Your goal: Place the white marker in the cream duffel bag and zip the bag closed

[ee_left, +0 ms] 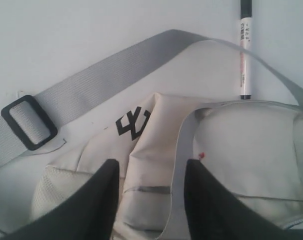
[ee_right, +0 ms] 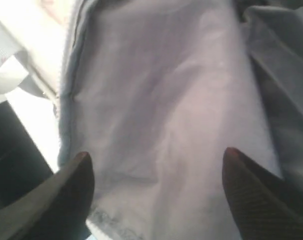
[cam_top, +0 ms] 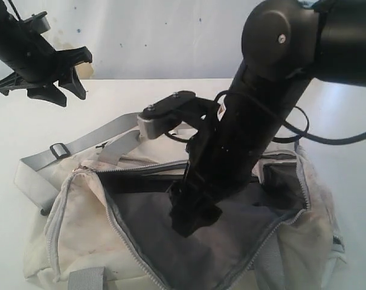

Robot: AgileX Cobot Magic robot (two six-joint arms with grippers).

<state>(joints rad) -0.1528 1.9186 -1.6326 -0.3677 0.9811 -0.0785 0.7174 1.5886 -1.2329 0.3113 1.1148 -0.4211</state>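
Strap (ee_left: 116, 70), buckle (ee_left: 29, 122) on table (ee_left: 66, 30) — right gripper (ee_right: 156, 152) inside bag (cam_top: 80, 229)

In the exterior view the cream duffel bag (cam_top: 80, 235) runs off the frame at six o'clock, so its front is unseen. The right gripper (cam_top: 192, 219) sits in the open mouth, black against the dark lining (cam_top: 141, 229), and its fingertips cannot be made out there. Its arm hides the bag's rear rim at twelve o'clock. The right wrist view is blurred: mostly soft grey folds show, and the frame's edge cuts off both fingers. In the left wrist view the edge cuts off the cap end of the white marker (ee_left: 245, 55), whose print is too small to read.
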